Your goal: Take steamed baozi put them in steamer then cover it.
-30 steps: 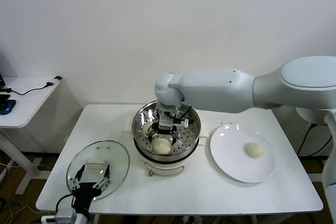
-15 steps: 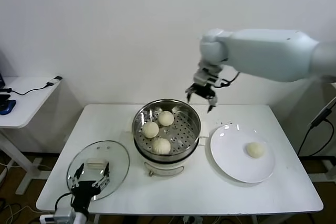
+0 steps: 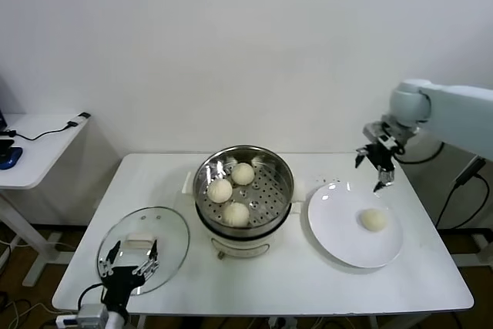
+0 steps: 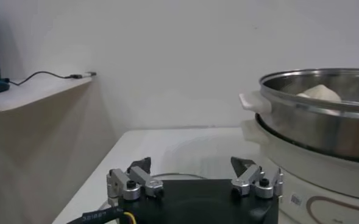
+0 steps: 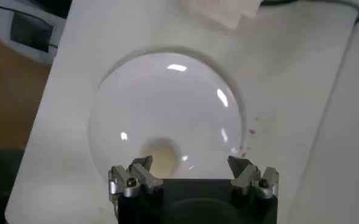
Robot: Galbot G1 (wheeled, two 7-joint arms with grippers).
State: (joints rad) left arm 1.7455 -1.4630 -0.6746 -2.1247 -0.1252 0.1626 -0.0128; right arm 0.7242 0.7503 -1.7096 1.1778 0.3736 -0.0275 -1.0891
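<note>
The steel steamer [image 3: 245, 221] stands mid-table on its white base and holds three cream baozi [image 3: 236, 213] on the perforated tray. One more baozi [image 3: 374, 219] lies on the white plate [image 3: 339, 229] to the right. My right gripper [image 3: 376, 162] is open and empty, in the air above the plate's far edge. In the right wrist view the plate [image 5: 167, 97] and that baozi [image 5: 162, 155] lie below the open right gripper [image 5: 191, 165]. The left gripper [image 3: 131, 258] is parked open over the glass lid [image 3: 166, 233] at the front left. The steamer also shows in the left wrist view [image 4: 319, 115].
A small side table [image 3: 38, 148] with a cable stands far left. The lid's white handle [image 3: 140, 241] is just beyond the left gripper. The table's front edge runs close to the lid and plate.
My right gripper has left the steamer and swung right to above the plate. A third baozi now lies in the steamer. The left arm has not moved.
</note>
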